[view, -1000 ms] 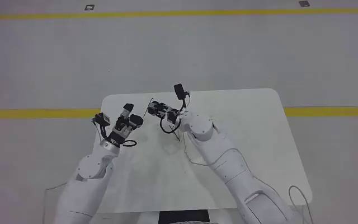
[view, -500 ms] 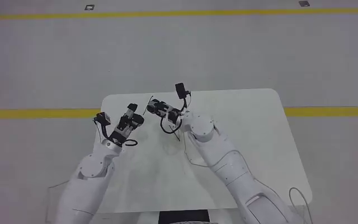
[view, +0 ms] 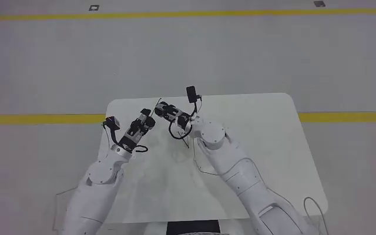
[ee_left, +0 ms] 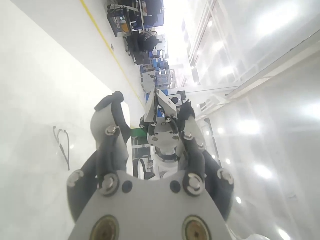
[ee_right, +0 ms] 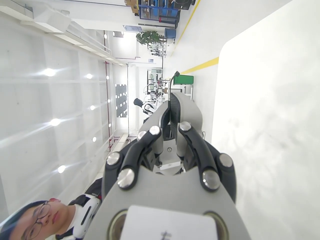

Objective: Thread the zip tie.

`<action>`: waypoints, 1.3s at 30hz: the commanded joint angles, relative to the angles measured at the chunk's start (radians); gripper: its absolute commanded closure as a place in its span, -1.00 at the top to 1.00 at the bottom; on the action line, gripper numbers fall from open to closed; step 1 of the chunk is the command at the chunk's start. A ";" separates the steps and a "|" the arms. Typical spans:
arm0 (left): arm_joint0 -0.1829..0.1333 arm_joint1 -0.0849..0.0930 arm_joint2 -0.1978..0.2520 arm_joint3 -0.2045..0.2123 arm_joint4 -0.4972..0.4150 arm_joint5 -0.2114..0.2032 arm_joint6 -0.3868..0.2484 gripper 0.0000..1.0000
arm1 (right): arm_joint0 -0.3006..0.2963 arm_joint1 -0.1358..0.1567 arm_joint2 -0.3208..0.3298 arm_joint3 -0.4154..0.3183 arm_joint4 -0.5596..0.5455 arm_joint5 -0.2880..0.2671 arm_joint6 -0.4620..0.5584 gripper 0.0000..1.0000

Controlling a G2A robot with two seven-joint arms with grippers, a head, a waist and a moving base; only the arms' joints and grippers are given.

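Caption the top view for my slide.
Above a white table, the right claw pinches a zip tie close to the open left claw.

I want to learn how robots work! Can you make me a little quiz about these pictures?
1. True or false: the right gripper is shut on the zip tie.
2. Pick one: the left gripper is A) open, B) shut.
3. Fill in: the table is ___ in colour.
Key: 1 true; 2 A; 3 white.
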 commanded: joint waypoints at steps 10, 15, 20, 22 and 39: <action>-0.017 -0.017 0.006 0.016 0.007 0.000 -0.013 -0.38 | 0.006 -0.002 -0.024 0.016 0.021 0.003 -0.003 -1.00; -0.017 -0.023 0.002 0.021 0.003 0.000 -0.023 -0.42 | 0.014 -0.003 -0.031 0.022 0.025 0.006 -0.013 -1.00; -0.016 -0.030 -0.005 0.024 0.000 0.000 -0.032 -0.42 | 0.025 -0.003 -0.036 0.027 0.027 0.008 -0.019 -1.00; -0.016 -0.032 -0.007 0.025 -0.001 0.000 -0.036 -0.50 | 0.026 -0.003 -0.037 0.029 0.028 0.007 -0.022 -1.00; -0.013 -0.052 -0.025 0.024 0.011 0.000 -0.041 -0.76 | 0.035 0.004 -0.038 0.033 0.022 0.005 -0.017 -1.00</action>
